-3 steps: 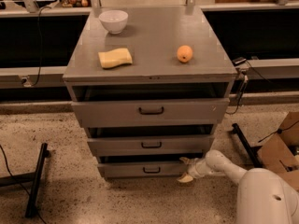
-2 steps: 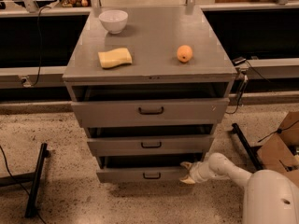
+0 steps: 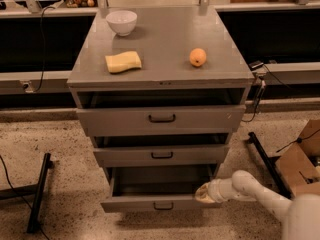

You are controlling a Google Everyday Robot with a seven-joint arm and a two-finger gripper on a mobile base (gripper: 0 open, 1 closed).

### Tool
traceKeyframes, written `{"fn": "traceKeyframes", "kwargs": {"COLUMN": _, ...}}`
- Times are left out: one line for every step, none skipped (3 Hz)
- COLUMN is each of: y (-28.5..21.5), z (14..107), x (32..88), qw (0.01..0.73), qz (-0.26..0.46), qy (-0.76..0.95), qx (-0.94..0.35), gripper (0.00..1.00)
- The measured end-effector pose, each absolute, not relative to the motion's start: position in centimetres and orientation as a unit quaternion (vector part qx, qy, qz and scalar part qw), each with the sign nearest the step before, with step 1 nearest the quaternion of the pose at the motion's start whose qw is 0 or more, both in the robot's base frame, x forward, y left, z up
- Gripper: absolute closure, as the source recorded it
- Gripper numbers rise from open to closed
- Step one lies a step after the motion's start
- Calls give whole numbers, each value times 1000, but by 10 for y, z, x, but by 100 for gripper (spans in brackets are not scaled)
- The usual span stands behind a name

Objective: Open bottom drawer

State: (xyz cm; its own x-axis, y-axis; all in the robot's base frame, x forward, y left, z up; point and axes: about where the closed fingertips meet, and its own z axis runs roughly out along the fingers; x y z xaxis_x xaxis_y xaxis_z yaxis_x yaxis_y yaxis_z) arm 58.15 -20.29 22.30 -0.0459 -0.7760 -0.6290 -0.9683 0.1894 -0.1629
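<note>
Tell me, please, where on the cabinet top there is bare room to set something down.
The cabinet top is bare down its middle, between the sponge and the orange, and at the right rear behind the orange. The left side is fuller: bowl behind, sponge in front. The tool is at the front right corner of the bottom drawer.

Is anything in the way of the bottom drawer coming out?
Nothing visible is. The gripper sits right at the front right corner of the bottom drawer, with nothing between them. The drawer is partly out, and only speckled floor shows in front of it.
</note>
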Motion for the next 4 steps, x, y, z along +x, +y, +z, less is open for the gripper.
{"fn": "traceKeyframes", "kwargs": {"y": -228, "z": 226, "x": 565, "qw": 328, "qz": 146, "qy": 709, "qx": -607, "gripper": 23}}
{"fn": "traceKeyframes", "kwargs": {"y": -225, "z": 225, "x": 564, "qw": 328, "qz": 148, "qy": 708, "qx": -607, "gripper": 1}}
{"fn": "traceKeyframes", "kwargs": {"y": -225, "z": 227, "x": 564, "qw": 327, "qz": 148, "qy": 708, "qx": -609, "gripper": 0}}
{"fn": "traceKeyframes", "kwargs": {"y": -219, "z": 245, "x": 566, "qw": 325, "qz": 140, "qy": 696, "qx": -625, "gripper": 0}}
